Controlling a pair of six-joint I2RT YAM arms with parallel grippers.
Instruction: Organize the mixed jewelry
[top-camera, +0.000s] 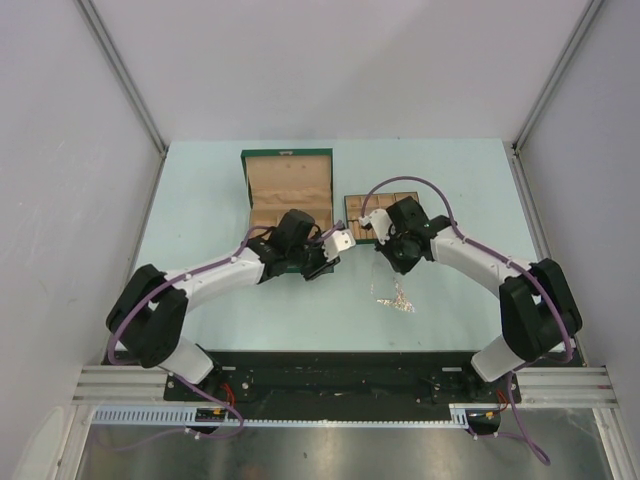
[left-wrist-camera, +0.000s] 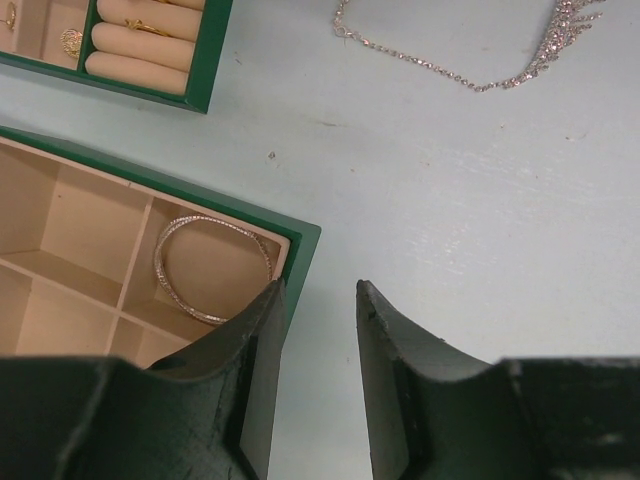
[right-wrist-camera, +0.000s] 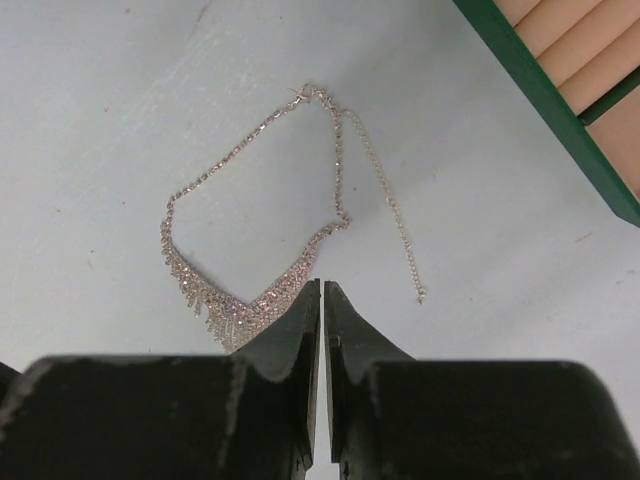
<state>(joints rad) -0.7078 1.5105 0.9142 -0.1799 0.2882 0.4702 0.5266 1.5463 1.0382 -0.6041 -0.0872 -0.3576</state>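
on the pale table (right-wrist-camera: 90, 90), the necklace (right-wrist-camera: 215, 298) is lying spread in a loose loop, its sparkly cluster pointing toward the right gripper (right-wrist-camera: 321, 287) and its thin tail chain trailing off to one side, well apart from the tray (right-wrist-camera: 560, 105). the right gripper is hanging right at the cluster with its fingers pressed together, only a hairline showing between them; whether a strand is being pinched there i cannot tell. the left gripper (left-wrist-camera: 318, 290) is hovering at a corner of the box (left-wrist-camera: 305, 245), its fingers standing partly apart and gripping nothing, one finger overlapping the rim. the bangle (left-wrist-camera: 159, 268) is lying flat in the box's corner compartment. small pieces (left-wrist-camera: 71, 42) are sitting in the tray.
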